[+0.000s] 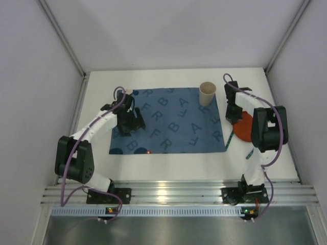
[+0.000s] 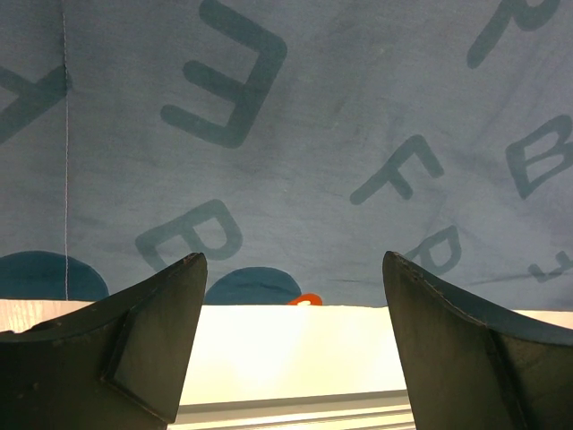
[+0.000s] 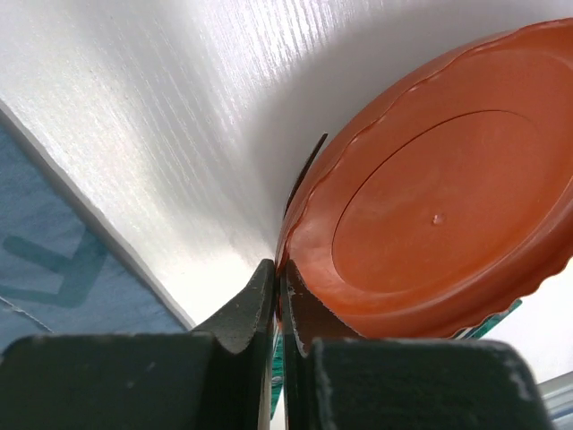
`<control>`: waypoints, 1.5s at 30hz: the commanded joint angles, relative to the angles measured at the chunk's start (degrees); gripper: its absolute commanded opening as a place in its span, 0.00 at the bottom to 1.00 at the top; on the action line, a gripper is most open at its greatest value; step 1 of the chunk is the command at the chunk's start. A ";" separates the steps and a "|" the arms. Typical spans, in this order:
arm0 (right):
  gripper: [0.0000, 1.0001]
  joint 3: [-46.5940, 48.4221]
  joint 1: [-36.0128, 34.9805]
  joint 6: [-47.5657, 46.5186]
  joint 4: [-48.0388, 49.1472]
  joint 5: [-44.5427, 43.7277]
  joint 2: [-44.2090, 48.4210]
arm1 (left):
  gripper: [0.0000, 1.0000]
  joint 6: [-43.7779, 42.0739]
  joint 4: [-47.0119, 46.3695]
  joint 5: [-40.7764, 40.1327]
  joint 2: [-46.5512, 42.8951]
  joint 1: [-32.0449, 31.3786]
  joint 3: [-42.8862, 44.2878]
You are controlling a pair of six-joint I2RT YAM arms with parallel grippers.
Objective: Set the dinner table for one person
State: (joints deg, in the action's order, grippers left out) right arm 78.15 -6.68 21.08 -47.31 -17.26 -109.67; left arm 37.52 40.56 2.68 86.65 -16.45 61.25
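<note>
Right tool (image 3: 279,273) pinches the orange plate (image 3: 439,224) by its rim — left tool (image 2: 294,264) gapes empty.
Plate seems light, stiff, slick — the thin rim is the hold.

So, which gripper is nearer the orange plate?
Right. The right gripper clamps the orange plate by its rim; the left gripper hangs open over the blue placemat, well away.

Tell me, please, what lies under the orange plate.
Slim teal pieces poke out beneath the orange plate, on the white tabletop; what they are is hidden by the plate.
</note>
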 commanded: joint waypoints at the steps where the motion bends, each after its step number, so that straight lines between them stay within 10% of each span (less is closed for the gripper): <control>1: 0.00 0.78 -0.53 0.19 1.52 -1.11 0.68 | 0.85 -1.13 -1.18 -0.22 0.97 0.10 1.06; 20: 0.00 21.77 -5.79 -3.15 -15.53 -15.78 11.57 | 0.84 -0.60 0.49 0.23 2.65 0.10 6.33; 30: 0.00 28.90 -38.72 -7.28 -19.14 -25.98 12.81 | 0.85 0.80 5.31 -7.59 -3.85 0.45 6.95; 45: 0.00 29.60 -47.55 -8.34 -8.59 -0.42 0.34 | 0.86 5.81 13.84 -20.08 -26.62 3.88 1.68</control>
State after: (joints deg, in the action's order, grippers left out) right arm 103.20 -51.86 14.52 -59.13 -22.37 -106.65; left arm 41.74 49.39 -15.29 60.10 -12.78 64.93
